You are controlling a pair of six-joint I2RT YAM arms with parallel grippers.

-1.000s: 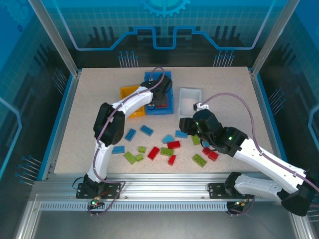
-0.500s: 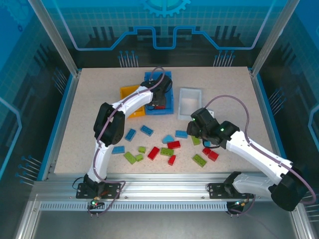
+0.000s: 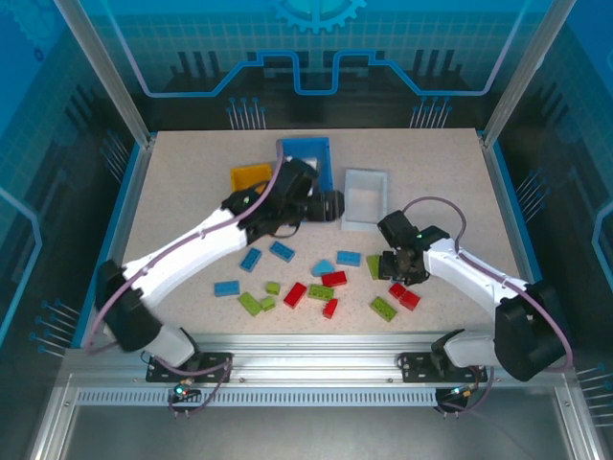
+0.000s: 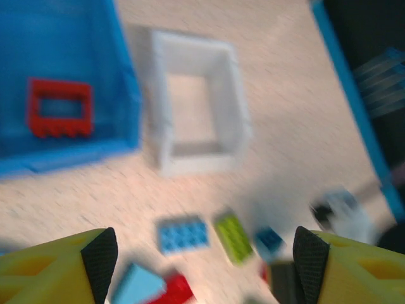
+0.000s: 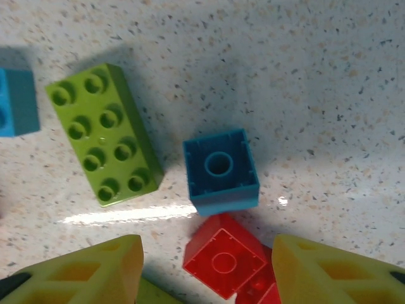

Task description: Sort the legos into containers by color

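My right claw (image 5: 207, 253) hangs low over the bench (image 5: 316, 76) with its fingers spread wide and pinching nothing. A red two-by-two brick (image 5: 224, 263) lies studs-down right between the tips. A blue two-by-two brick (image 5: 220, 170), also studs-down, sits just ahead of it on the same line, touching or nearly touching its corner. Both are square, so neither has a long axis to line up with. What matters is how far forward I close, because the same centreline takes either brick. The lime green two-by-four brick (image 5: 104, 133) lies off to the left of that line, its long axis running roughly along my reach and a little tilted. This arm is by far the nearer one to this cluster.

My left claw (image 4: 205, 259) is also spread and empty, held high over the middle of the bench. It looks down on the empty white bin (image 4: 196, 101) and on the blue bin (image 4: 120, 76), which holds a red frame piece (image 4: 59, 107). So I judge the red brick belongs there. The yellow-orange bin (image 3: 251, 175) stands beside the blue one.

The left wrist view is smeared, so the loose bricks below the white bin read only as colours. A second red brick beside the first is cut off at the bottom of the right wrist view. From above, my right wrist covers most of the blue brick under the claw.
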